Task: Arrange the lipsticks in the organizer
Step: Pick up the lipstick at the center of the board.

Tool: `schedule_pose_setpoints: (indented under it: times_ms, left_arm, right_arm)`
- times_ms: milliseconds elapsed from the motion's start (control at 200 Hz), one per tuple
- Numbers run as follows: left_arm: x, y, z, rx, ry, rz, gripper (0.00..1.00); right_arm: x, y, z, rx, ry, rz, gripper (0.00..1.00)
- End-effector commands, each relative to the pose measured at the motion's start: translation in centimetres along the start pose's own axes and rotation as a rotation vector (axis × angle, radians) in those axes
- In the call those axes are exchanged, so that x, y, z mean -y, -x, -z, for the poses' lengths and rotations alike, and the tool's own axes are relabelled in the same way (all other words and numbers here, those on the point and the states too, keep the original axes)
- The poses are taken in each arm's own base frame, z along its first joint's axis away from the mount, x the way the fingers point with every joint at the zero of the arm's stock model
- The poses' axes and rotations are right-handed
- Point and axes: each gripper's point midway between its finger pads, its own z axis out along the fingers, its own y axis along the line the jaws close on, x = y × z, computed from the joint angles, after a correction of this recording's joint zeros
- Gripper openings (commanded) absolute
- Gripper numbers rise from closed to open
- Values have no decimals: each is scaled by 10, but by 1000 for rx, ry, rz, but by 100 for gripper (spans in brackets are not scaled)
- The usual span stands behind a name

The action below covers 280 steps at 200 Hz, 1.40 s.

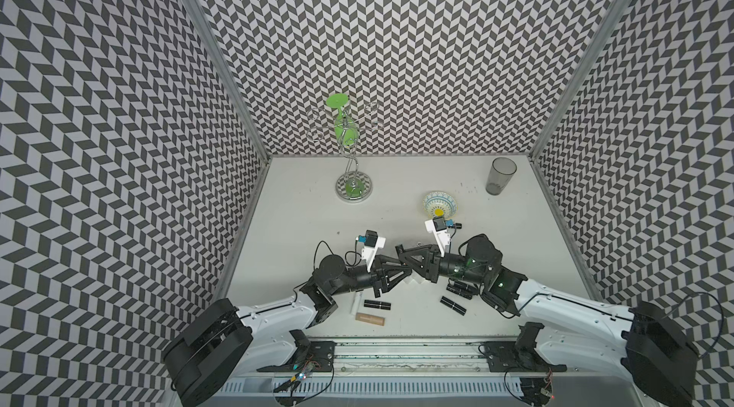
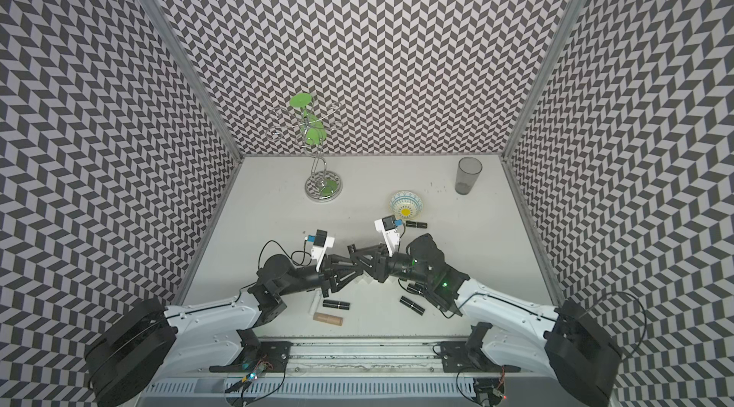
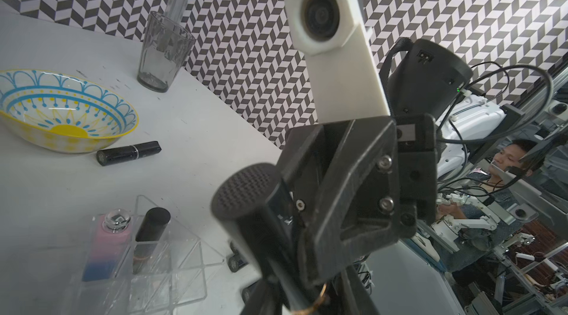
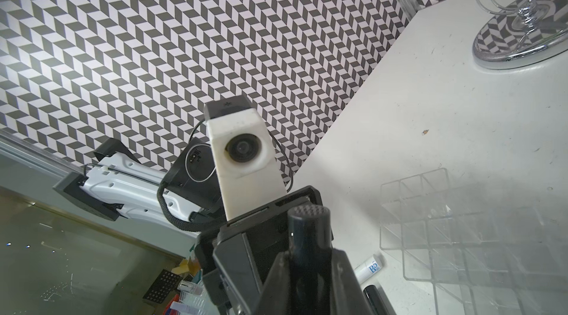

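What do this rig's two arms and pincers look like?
The left arm and right arm have white shells, black joints and big black bases. The left pincer and right pincer are black triangular frames, each topped by a white camera mount. Black cables loop beside the joints; a green light glows on the right arm.

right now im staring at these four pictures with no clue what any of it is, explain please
Two robot arms with pincer grippers work over a table. Two pictures look down from overhead; two come from cameras on the wrists. The right gripper is shut on a black lipstick, with the left gripper meeting it; whether that one grips too, I cannot tell. The clear organizer holds a pink-blue tube and a black tube. More lipsticks lie loose, including a beige tube. A patterned bowl and grey tumbler stand further back.
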Motion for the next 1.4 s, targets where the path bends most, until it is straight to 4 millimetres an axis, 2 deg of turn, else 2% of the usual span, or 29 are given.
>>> schedule_pose_setpoints:
  times_ms: [0, 70, 130, 205, 285, 341, 416, 606, 766, 946, 1032, 1112, 1132, 1177, 1207, 1297, 1397]
  left_arm:
    - [12, 5, 2, 15, -40, -46, 22]
    - [10, 5, 2, 13, -30, -48, 22]
    - [8, 5, 2, 9, -18, -54, 21]
    - [1, 3, 0, -10, 20, -73, 7]
    - [-17, -4, -2, -66, 122, -103, 0]
    - [-32, -8, -1, -104, 207, -113, 0]
    - [-40, -9, 2, -119, 262, -125, 0]
    - [-40, -14, -3, -158, 244, -130, 0]
    - [-43, -20, -6, -169, 232, -113, 0]
    - [-43, -17, -7, -171, 234, -111, 0]
    - [-41, -17, -7, -170, 228, -116, 9]
    - [-41, -17, -7, -171, 225, -117, 25]
    - [-40, -17, -6, -169, 225, -118, 32]
    - [-42, -16, -5, -165, 235, -115, 56]
    - [-43, -15, -4, -158, 244, -117, 65]
    - [-47, -11, 1, -133, 285, -125, 75]
    - [-54, -4, 10, -92, 343, -98, 87]
  right_arm:
    - [0, 3, -2, 25, 6, 3, 6]
    - [1, 0, -3, 17, 12, 2, 11]
    - [1, -1, -3, 17, 13, 0, 25]
    - [3, 2, -1, 25, -6, 14, 44]
    - [7, 12, 0, 40, -74, 48, 51]
    - [12, 18, 2, 35, -140, 77, 51]
    - [21, 21, 2, 18, -214, 99, 50]
    - [26, 13, -12, -63, -220, 113, 44]
    - [35, 10, -18, -101, -271, 114, 32]
    - [38, 9, -17, -104, -289, 109, 30]
    - [39, 8, -17, -108, -293, 115, 20]
    - [40, 9, -18, -107, -299, 129, 9]
    - [41, 10, -18, -103, -303, 132, 9]
    - [42, 12, -18, -94, -313, 143, 7]
    - [44, 14, -18, -88, -326, 153, 5]
    - [54, 19, -16, -66, -379, 188, 2]
    - [74, 24, -13, -34, -478, 222, 2]
